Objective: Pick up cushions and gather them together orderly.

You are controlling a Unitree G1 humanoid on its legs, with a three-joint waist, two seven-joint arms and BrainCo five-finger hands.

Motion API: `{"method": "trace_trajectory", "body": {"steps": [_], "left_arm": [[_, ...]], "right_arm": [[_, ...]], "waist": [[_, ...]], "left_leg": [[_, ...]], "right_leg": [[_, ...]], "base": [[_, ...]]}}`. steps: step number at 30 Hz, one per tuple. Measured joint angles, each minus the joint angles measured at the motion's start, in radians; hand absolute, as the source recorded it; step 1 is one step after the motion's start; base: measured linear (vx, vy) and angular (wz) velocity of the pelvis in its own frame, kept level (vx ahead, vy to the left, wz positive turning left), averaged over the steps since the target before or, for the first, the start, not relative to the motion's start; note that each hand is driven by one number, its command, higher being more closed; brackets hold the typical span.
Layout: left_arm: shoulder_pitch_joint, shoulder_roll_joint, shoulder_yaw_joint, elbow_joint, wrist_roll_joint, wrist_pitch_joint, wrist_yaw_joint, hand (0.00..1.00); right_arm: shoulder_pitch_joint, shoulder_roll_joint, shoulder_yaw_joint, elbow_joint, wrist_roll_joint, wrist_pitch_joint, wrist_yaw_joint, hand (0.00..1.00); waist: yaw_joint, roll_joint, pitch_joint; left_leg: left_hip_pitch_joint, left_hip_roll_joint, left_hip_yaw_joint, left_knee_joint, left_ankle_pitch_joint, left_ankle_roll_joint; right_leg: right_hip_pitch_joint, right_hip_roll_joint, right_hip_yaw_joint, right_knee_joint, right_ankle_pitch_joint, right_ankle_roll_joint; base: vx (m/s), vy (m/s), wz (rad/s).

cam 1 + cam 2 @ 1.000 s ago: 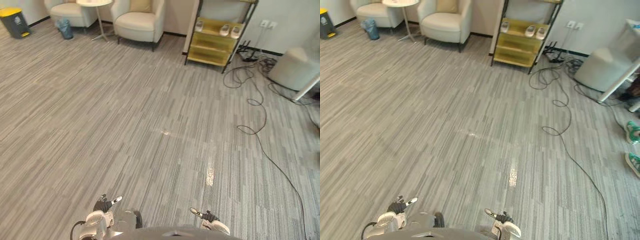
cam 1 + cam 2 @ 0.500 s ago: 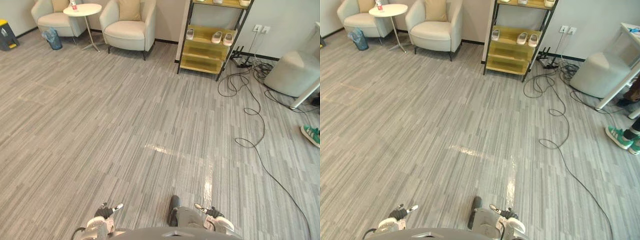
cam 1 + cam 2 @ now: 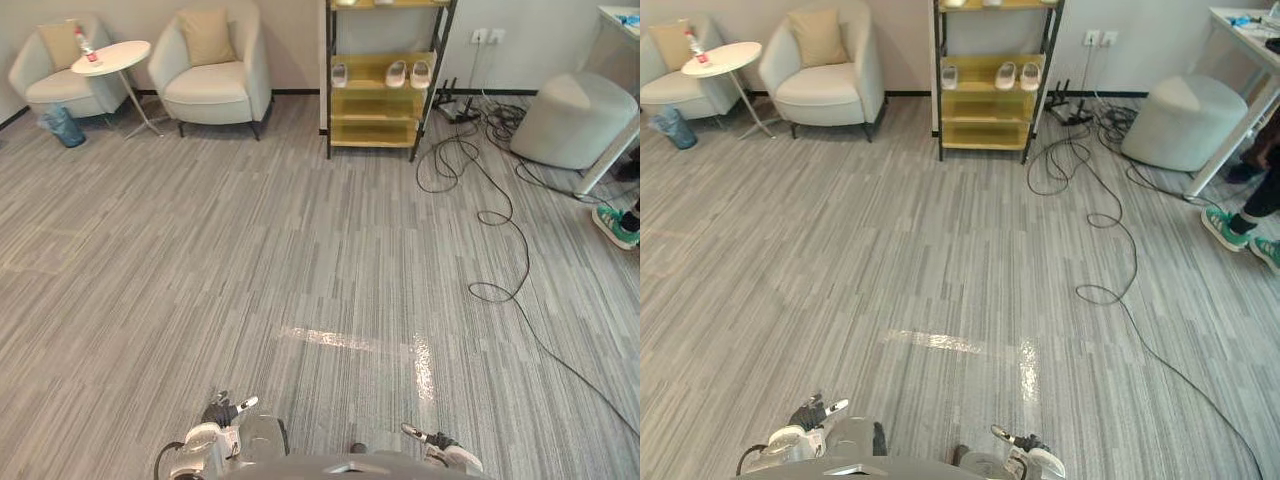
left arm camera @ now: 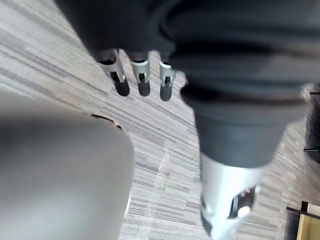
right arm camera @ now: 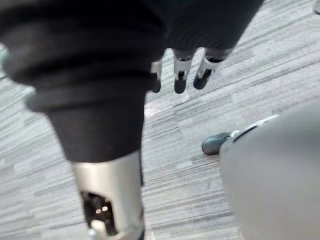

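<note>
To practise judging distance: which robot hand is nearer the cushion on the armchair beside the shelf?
Left. The left hand is far from the cushion but nearly in line with it; the right hand is as far back and further right.

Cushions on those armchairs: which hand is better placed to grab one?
Left, slightly. The cushions sit on armchairs far ahead-left, on the side of the left hand. The right hand is open and empty too.

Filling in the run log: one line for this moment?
left hand: open, empty | right hand: open, empty | cushions: on armchairs, out of reach
</note>
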Motion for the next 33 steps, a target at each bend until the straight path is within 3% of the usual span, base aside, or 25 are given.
{"method": "trace_trajectory", "body": {"steps": [1,2,3,6,10,15,18,19,21,22,23,25,29,33], "left_arm": [[0.002,-0.002,0.001,0.001,0.000,0.000,0.000,0.00],[0.004,0.002,0.002,0.004,0.001,0.000,0.001,0.00],[0.002,0.017,0.002,0.005,0.008,0.000,0.001,0.00],[-0.005,0.043,0.026,0.012,0.009,0.002,0.004,0.00],[0.024,0.053,0.026,0.032,0.011,0.006,0.003,0.00],[0.044,0.067,0.001,0.044,0.011,0.010,0.003,0.00],[0.044,0.073,-0.018,0.059,0.011,0.010,0.002,0.00],[0.044,0.074,-0.018,0.067,0.011,0.010,0.002,0.00],[0.046,0.079,-0.019,0.074,0.011,0.010,0.002,0.00],[0.049,0.089,-0.019,0.075,0.014,0.010,0.002,0.00],[0.051,0.091,-0.017,0.080,0.022,0.012,0.003,0.00],[0.066,0.077,-0.014,0.081,0.022,0.011,0.003,0.00],[0.083,0.062,0.004,0.088,0.024,0.011,0.003,0.00],[0.083,0.065,0.004,0.086,0.040,0.010,0.001,0.00]], "right_arm": [[0.008,-0.002,-0.002,-0.007,0.000,-0.001,0.000,0.00],[0.010,-0.005,0.000,-0.006,-0.001,-0.001,0.000,0.00],[0.011,0.016,0.009,-0.005,-0.002,0.000,0.002,0.00],[0.010,0.045,0.010,-0.007,-0.007,0.000,0.002,0.00],[0.013,0.052,0.012,-0.019,-0.012,-0.001,0.003,0.00],[0.022,0.052,0.011,-0.033,-0.013,-0.001,0.004,0.00],[0.022,0.048,0.013,-0.032,-0.013,-0.001,0.005,0.00],[0.022,0.048,0.013,-0.032,-0.013,-0.001,0.006,0.00],[0.022,0.047,0.012,-0.031,-0.013,-0.001,0.006,0.00],[0.028,0.050,0.011,-0.022,-0.014,0.000,0.006,0.00],[0.029,0.048,-0.001,-0.004,-0.013,-0.001,0.005,0.00],[0.032,0.043,-0.010,-0.005,-0.013,0.000,0.005,0.00],[0.041,0.040,-0.030,-0.006,-0.013,0.000,0.005,0.00],[0.056,0.041,-0.030,-0.006,-0.013,0.000,0.005,0.00]], "waist": [[0.004,0.005,-0.002],[0.011,0.003,-0.007],[0.009,-0.026,-0.014],[0.023,-0.070,-0.001],[0.030,-0.078,-0.016],[0.023,-0.081,-0.026],[0.016,-0.066,-0.025],[0.008,-0.067,-0.028],[-0.002,-0.068,-0.031],[0.001,-0.093,-0.038],[0.001,-0.102,-0.045],[0.004,-0.091,-0.055],[0.001,-0.068,-0.073],[0.006,-0.087,-0.083]], "left_leg": [[0.008,-0.023,-0.015,-0.111,0.108,-0.009],[0.039,-0.043,-0.009,-0.153,0.181,0.026],[0.050,-0.088,-0.005,-0.185,0.178,0.044],[0.082,-0.139,0.007,-0.164,0.145,0.111],[0.145,-0.158,0.024,-0.173,0.091,0.129],[0.218,-0.171,0.049,-0.211,0.066,0.151],[0.259,-0.167,0.036,-0.232,0.062,0.158],[0.267,-0.160,0.024,-0.237,0.062,0.157],[0.266,-0.157,0.005,-0.231,0.066,0.151],[0.264,-0.175,-0.011,-0.230,0.067,0.139],[0.269,-0.185,-0.034,-0.239,0.070,0.126],[0.267,-0.184,-0.040,-0.279,0.100,0.113],[0.291,-0.172,-0.062,-0.383,0.164,0.102],[0.295,-0.171,-0.064,-0.418,0.183,0.099]], "right_leg": [[0.008,-0.016,0.007,0.001,-0.018,0.024],[0.014,-0.024,0.011,-0.001,-0.030,0.041],[0.014,-0.063,0.003,-0.003,-0.037,0.040],[0.048,-0.115,0.001,0.020,-0.038,0.041],[0.039,-0.140,0.003,0.122,-0.038,0.041],[-0.095,-0.182,-0.012,0.432,-0.028,0.066],[-0.112,-0.199,-0.105,0.484,-0.117,0.074],[-0.127,-0.187,-0.140,0.463,-0.155,0.063],[-0.140,-0.161,-0.140,0.376,-0.157,0.049],[-0.151,-0.150,-0.131,0.287,-0.048,0.031],[-0.135,-0.152,-0.134,0.256,-0.065,0.046],[-0.118,-0.145,-0.136,0.183,-0.063,0.051],[-0.075,-0.104,-0.153,0.053,0.002,0.050],[-0.055,-0.090,-0.157,-0.020,0.043,0.049]], "base": [[0.38,0.292,-0.11],[0.38,0.287,0.01],[0.32,0.226,0.09],[0.32,0.197,0.17],[0.21,0.144,-0.11],[0.15,0.116,-0.19],[0.09,-0.004,0.08],[0.05,-0.089,0.27],[0.02,-0.086,0.31],[0.02,-0.136,0.31],[0.02,-0.160,0.30],[-0.02,-0.119,0.12],[-0.05,-0.081,0.06],[-0.03,-0.028,0.00]]}}
